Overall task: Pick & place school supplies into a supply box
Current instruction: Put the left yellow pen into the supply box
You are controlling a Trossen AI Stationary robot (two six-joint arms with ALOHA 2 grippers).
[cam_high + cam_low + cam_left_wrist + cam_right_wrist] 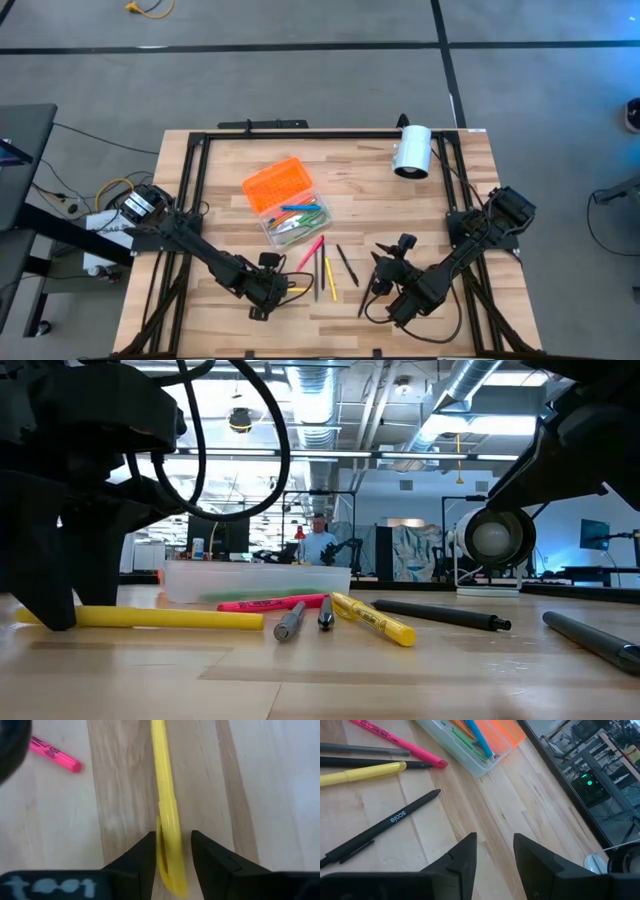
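Note:
A yellow pen (297, 290) (160, 618) lies flat on the table at the front left. My left gripper (264, 293) (172, 837) points down over one end of it, open, with one finger on either side. My right gripper (383, 272) (495, 840) hangs open and empty above bare wood at the front right. The supply box (295, 222) stands open mid-table, its orange lid (272, 184) folded back. Green, blue and orange supplies lie in its clear base (470, 755). My left gripper comes from above with its fingers across the yellow pen's end (170, 870). The pen lies flat on the table between them. One finger (147, 855) sits right beside the pen and a narrow gap shows at the other. Whether either touches it, I cannot tell.
Loose between the arms lie a pink pen (310, 252), a yellow highlighter (330, 280), a grey pen (290, 622) and two black pens (380, 827). Another black pen (590, 640) lies near my right gripper. A white cylinder (411, 150) sits at the back right.

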